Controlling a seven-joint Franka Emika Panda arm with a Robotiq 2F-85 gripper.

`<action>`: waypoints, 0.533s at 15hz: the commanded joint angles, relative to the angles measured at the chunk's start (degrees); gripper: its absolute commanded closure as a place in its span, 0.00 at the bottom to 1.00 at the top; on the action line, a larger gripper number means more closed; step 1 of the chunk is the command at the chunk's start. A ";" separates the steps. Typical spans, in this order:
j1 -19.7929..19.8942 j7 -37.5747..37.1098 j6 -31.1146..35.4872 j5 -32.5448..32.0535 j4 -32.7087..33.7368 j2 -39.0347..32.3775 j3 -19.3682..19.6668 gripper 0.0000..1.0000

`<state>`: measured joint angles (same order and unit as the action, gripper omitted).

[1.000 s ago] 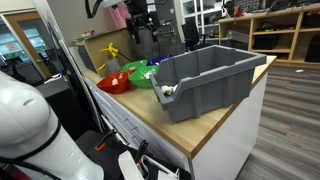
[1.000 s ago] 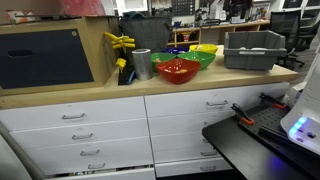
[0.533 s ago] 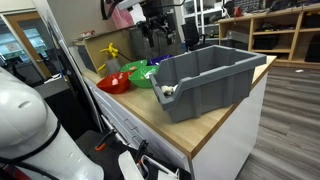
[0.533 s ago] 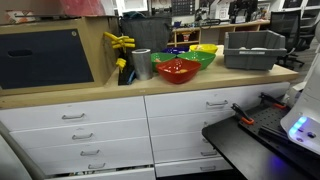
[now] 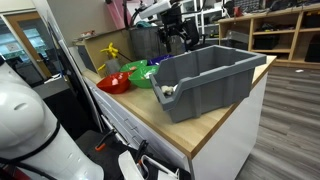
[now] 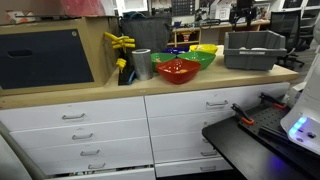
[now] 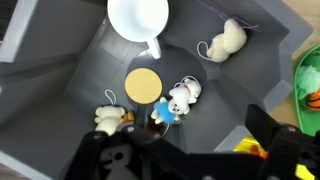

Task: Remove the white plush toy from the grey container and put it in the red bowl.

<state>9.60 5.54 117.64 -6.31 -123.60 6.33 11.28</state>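
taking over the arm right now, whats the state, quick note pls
Claw: open, empty, hovering over the grey container.
White plush toy: on the container floor beside a tan disc; a second, plainer white plush lies nearer a corner, so check your pick.
Red bowl: on the counter, apart from the container, no white toy seen in it.
Done: nothing grasped. Left: descend, grasp the toy, lift, drop it in the red bowl.

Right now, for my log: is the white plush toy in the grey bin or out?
In: wrist view shows the white plush toy lying inside the grey bin, beside a yellow disc.
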 commanded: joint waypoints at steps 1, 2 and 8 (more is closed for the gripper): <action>0.55 0.03 0.38 -0.12 0.75 -1.08 -0.07 0.00; 0.80 0.02 0.40 -0.18 1.52 -2.06 0.04 0.00; 0.99 0.02 0.39 -0.19 2.78 -3.20 0.16 0.00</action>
<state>10.39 5.51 118.21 -6.53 -120.96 3.16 11.63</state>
